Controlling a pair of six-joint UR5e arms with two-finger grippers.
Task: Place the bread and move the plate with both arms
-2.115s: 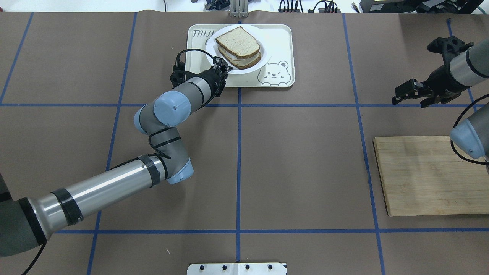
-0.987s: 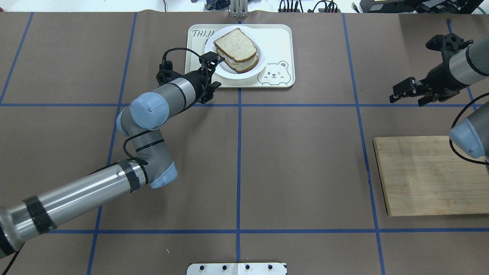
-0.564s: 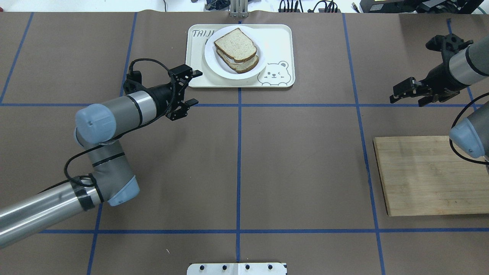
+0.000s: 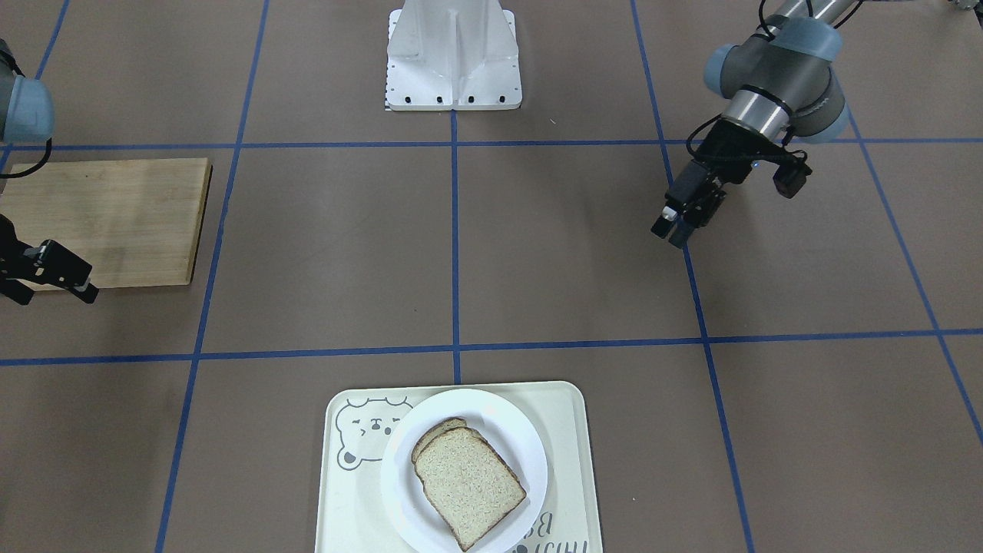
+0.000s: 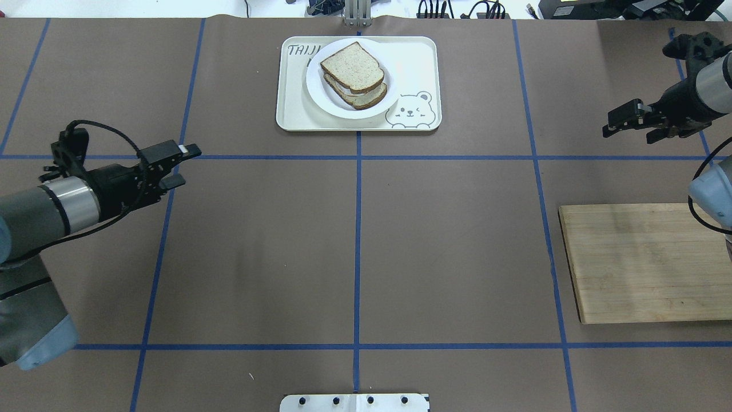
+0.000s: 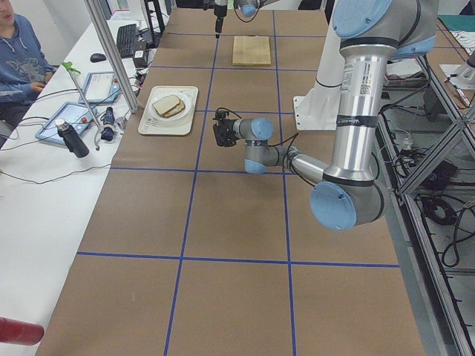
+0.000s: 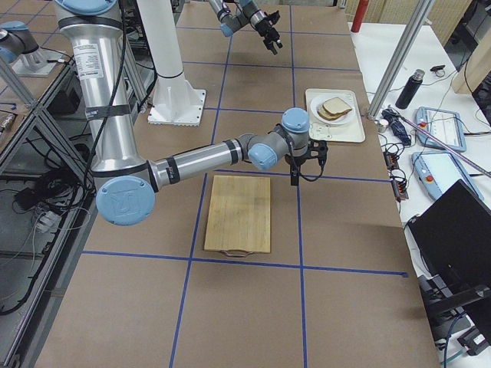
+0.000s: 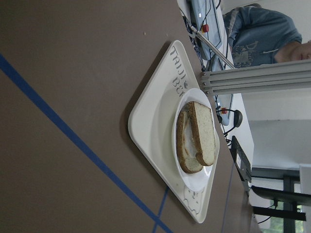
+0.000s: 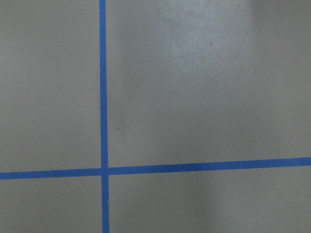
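Observation:
The bread [image 5: 351, 67] lies on top of another slice on the white plate [image 5: 393, 80], which sits on the cream bear tray at the table's far middle. It also shows in the front view [image 4: 470, 488] and the left wrist view [image 8: 205, 131]. My left gripper [image 5: 186, 166] is open and empty, far to the left of the tray, above the table. It also shows in the front view [image 4: 670, 233]. My right gripper [image 5: 627, 136] is open and empty at the far right, well away from the plate.
The cream tray [image 5: 417, 63] holds the plate. A wooden cutting board [image 5: 635, 263] lies at the right, near my right arm. The robot's white base [image 4: 453, 54] stands at the near middle edge. Operators' gear lies beyond the table's far edge.
My left gripper has let go of the plate's rim, opened and drawn back far to the left. My right gripper has moved a little right and away. Plate and bread stay on the tray.

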